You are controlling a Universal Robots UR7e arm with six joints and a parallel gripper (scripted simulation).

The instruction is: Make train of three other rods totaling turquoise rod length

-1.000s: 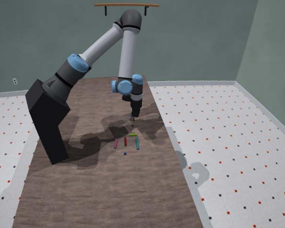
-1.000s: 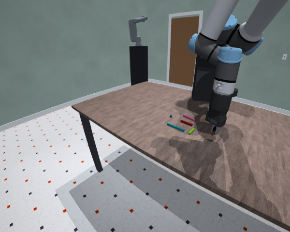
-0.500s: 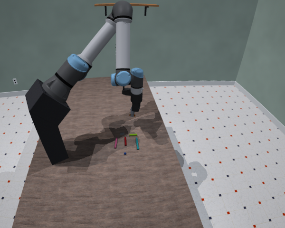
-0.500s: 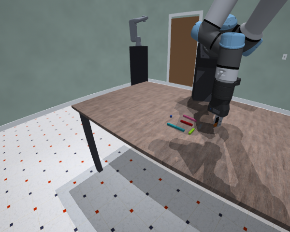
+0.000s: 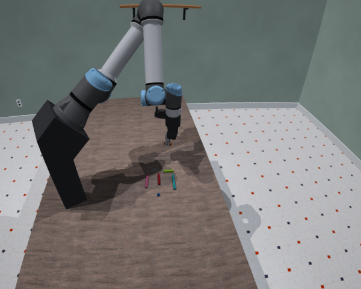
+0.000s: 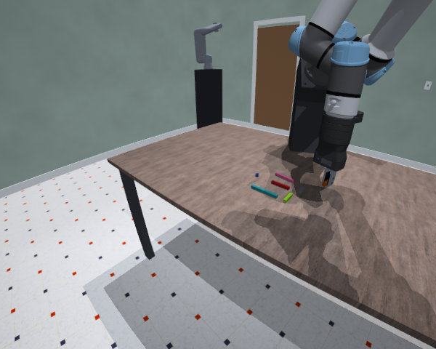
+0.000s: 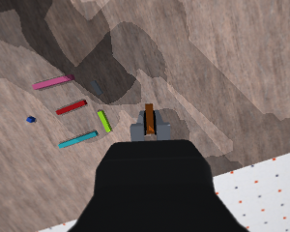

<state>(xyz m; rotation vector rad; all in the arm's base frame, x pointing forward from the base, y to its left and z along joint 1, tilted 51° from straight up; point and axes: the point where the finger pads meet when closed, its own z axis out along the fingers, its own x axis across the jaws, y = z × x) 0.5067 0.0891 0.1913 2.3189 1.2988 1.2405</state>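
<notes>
In the top view, the longest rod (image 5: 174, 182) (image 6: 264, 190) (image 7: 77, 139) lies nearest the bench's (image 5: 137, 242) (image 6: 195, 158) (image 7: 19, 193) right edge. Leftward come the third-longest rod (image 5: 158, 179) (image 6: 280, 185) (image 7: 72, 107), then the second-longest (image 5: 147, 181) (image 6: 284, 177) (image 7: 53, 82). The shortest (image 5: 158, 194) (image 6: 256, 174) (image 7: 31, 119) sits toward the near edge; two crosswise rods (image 5: 168, 170) (image 6: 288, 197) (image 7: 104, 121) lie toward the far edge.

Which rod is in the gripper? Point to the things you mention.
The orange rod (image 6: 324, 183) (image 7: 149, 116), shut between the fingers of the gripper (image 5: 167, 143) (image 6: 328, 183) (image 7: 149, 117). It alone is held; the blue, grey, lime, red, pink and turquoise rods all lie on the table.
</notes>
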